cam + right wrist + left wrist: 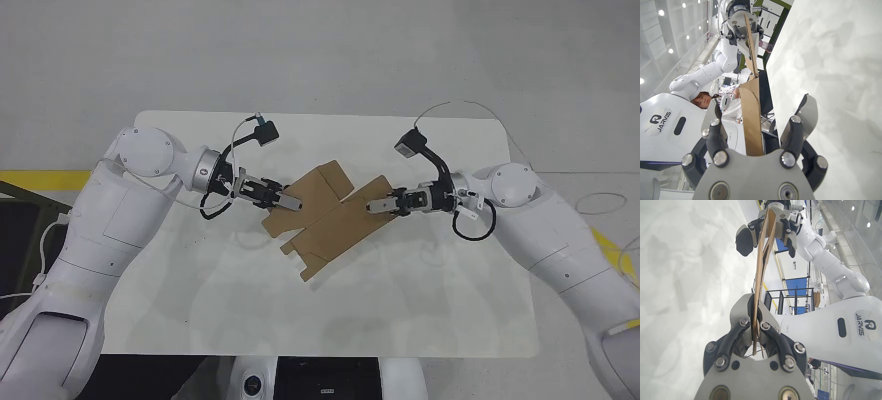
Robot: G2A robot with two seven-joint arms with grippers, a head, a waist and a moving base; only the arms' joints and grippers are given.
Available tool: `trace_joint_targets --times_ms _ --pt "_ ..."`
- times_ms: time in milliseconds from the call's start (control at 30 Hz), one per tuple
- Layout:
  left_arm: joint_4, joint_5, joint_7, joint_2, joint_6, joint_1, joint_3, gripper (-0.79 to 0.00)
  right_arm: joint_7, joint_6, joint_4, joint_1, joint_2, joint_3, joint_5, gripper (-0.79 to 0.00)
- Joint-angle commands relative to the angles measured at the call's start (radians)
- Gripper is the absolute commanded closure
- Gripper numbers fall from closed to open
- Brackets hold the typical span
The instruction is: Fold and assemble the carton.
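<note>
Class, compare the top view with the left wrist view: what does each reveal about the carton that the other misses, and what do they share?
Top view: the carton face-on, its whole outline. Left wrist view: the left gripper clamped on the carton's edge, the right gripper open around the far end. Both: the carton spanning between the grippers.

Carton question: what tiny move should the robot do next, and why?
Probably shut the right pincer on the carton. Its fingers stand open on either side of the cardboard's edge without gripping it, while the left pincer is already clamped on the other end. With both ends held, folding could likely start.
</note>
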Motion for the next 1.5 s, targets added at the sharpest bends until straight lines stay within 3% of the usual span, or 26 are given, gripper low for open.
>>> trace_joint_targets --times_ms 0,867,1333,1467 --pt "0.0 0.001 -0.001 0.0 -0.001 0.001 0.001 0.0 -0.001 -0.001 -0.002 -0.003 0.004 0.006 0.009 -0.686" --pt "0.011 0.023 0.003 -0.002 -0.003 -0.006 0.014 0.0 0.08 0.079 -0.077 -0.054 0.012 0.073 0.057 -0.754" --pt "0.011 0.022 0.001 -0.003 -0.003 -0.012 0.019 0.0 0.114 0.114 -0.071 -0.045 -0.011 0.047 0.034 -0.619" --pt "0.012 0.024 0.0 -0.003 -0.006 -0.014 0.02 0.0 0.118 0.118 -0.063 -0.039 -0.017 0.041 0.028 -0.523"
